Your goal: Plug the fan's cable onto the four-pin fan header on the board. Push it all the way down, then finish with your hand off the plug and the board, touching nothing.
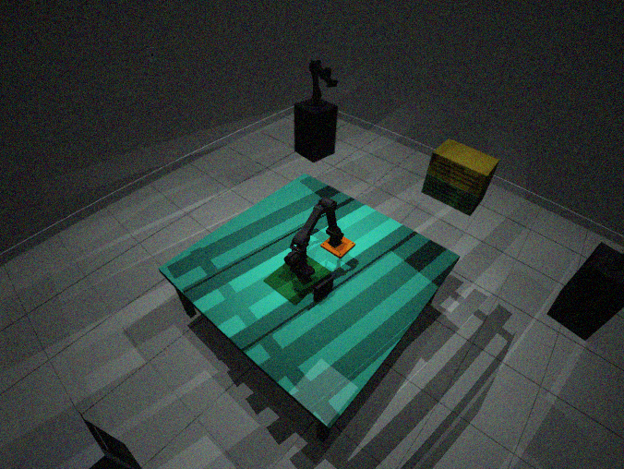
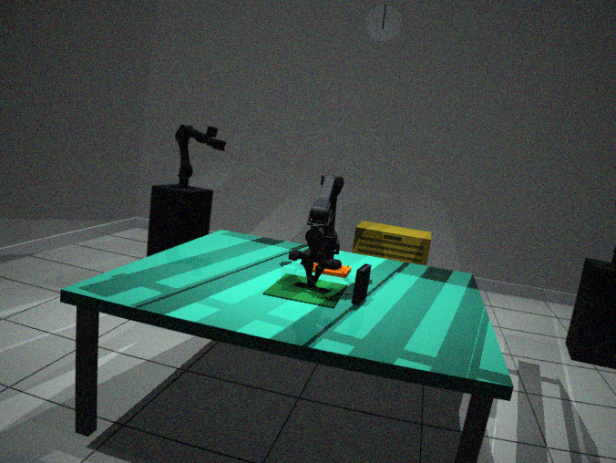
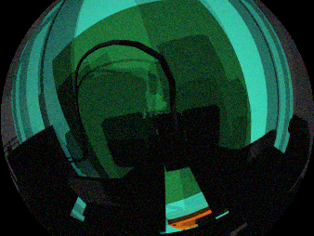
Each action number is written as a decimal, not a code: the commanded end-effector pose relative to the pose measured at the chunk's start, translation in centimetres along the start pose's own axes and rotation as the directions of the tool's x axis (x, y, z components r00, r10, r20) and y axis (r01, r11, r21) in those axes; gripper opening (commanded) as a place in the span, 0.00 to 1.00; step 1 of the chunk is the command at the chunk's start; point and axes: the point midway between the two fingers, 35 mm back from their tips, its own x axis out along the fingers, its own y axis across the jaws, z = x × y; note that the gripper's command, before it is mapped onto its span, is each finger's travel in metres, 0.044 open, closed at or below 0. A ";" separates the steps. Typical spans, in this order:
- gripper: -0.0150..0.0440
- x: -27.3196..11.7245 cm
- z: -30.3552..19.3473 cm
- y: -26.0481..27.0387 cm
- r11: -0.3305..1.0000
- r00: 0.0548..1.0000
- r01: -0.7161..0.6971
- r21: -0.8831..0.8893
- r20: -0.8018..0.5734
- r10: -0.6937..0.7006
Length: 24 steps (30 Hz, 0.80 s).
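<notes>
The green board (image 1: 279,282) (image 2: 279,292) (image 3: 195,19) lies flat on the table. My gripper (image 1: 306,277) (image 2: 312,284) (image 3: 170,144) points down, low over the board. It is shut on the plug of the fan's cable, which is lost in the dark between the fingertips. The black cable (image 3: 118,42) rises from the fingertips and arches over to the left in the wrist view. A dark upright block (image 1: 323,290) (image 2: 362,283), seemingly the fan, stands beside the board. The four-pin header cannot be made out. Whether the plug touches it cannot be told.
The arm stands on an orange plate (image 1: 347,246) (image 2: 342,272) (image 3: 186,224) behind the board. The striped teal table (image 1: 322,347) (image 2: 229,293) carries them. Shadows lie over the board. Beyond the table are a yellow crate (image 1: 463,156) (image 2: 393,242) and another arm on a black pedestal (image 1: 315,131) (image 2: 179,219).
</notes>
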 end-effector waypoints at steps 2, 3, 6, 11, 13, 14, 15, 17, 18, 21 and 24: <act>0.30 0.1 0.0 0.0 1.000 1.000 0.000 0.000 0.000 0.000; 0.34 0.1 0.0 0.0 1.000 1.000 0.000 0.000 0.000 0.000; 0.48 0.1 0.0 0.0 1.000 1.000 0.000 0.000 0.000 0.000; 0.69 0.1 0.0 0.0 1.000 1.000 0.000 0.000 0.000 0.000; 0.69 0.1 0.0 0.0 1.000 1.000 0.000 0.000 0.000 0.000; 0.69 -0.2 0.0 0.0 1.000 1.000 0.000 0.000 0.000 0.000; 0.69 -0.8 0.1 0.0 1.000 1.000 0.001 0.000 0.000 -0.001; 0.69 -3.4 0.1 0.1 1.000 1.000 0.004 -0.001 0.000 -0.004; 0.69 -4.5 0.1 0.1 1.000 1.000 0.005 -0.002 0.000 -0.005; 0.69 -5.4 0.0 0.0 1.000 1.000 0.006 -0.002 0.000 -0.006; 0.69 -5.5 -0.2 -0.1 1.000 1.000 0.006 -0.002 0.000 -0.006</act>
